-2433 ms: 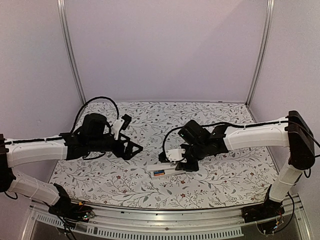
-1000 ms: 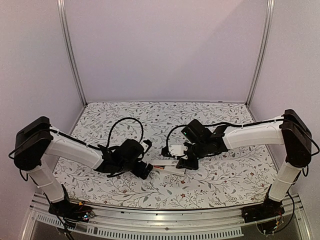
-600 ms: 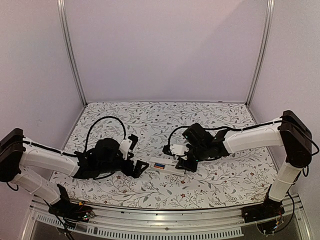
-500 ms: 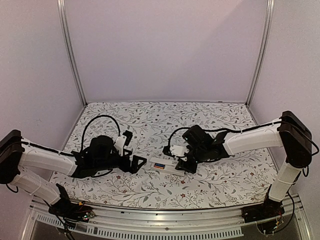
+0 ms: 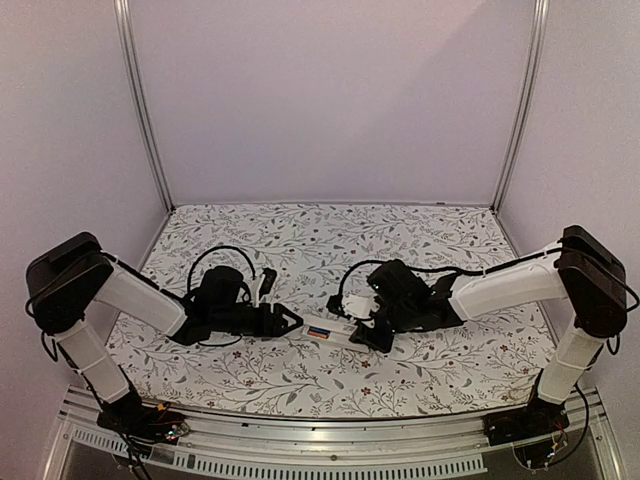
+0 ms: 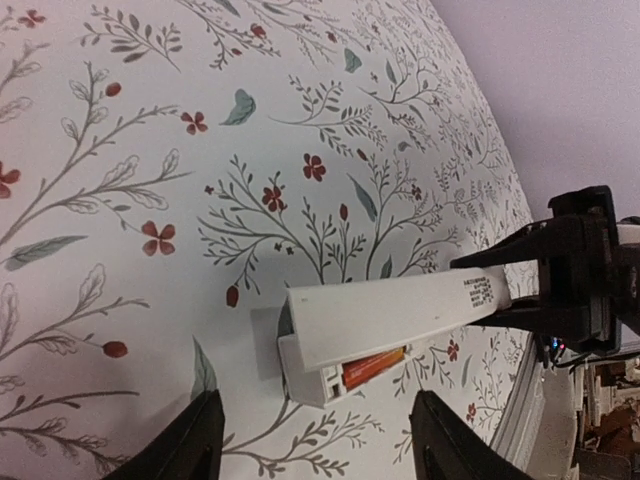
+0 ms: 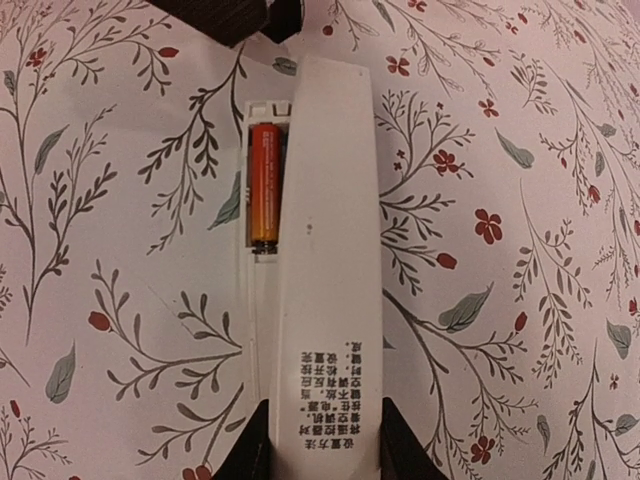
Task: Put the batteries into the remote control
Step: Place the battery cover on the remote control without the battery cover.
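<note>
The white remote control [image 5: 338, 333] lies mid-table, tilted on its long edge. My right gripper [image 5: 366, 336] is shut on its right end; in the right wrist view [image 7: 326, 455] its fingers [image 7: 250, 448] clamp the printed end of the remote [image 7: 325, 250]. An orange-red battery [image 7: 264, 185] sits in the recess at the far end, and also shows in the left wrist view [image 6: 372, 367]. The blue battery is hidden in both wrist views; the top view shows a small blue-orange patch [image 5: 320, 331]. My left gripper [image 5: 288, 322] is open and empty, just left of the remote [image 6: 400, 315].
The floral cloth [image 5: 300, 240] covers the table. Metal posts [image 5: 140, 100] and pale walls close the back and sides. A metal rail [image 5: 330, 450] runs along the near edge. My right gripper's black fingers [image 6: 575, 285] show beyond the remote in the left wrist view.
My left arm swung in to the remote, drew back, and has now come close to its left end again. My right gripper kept hold of the remote and shifted slightly.
</note>
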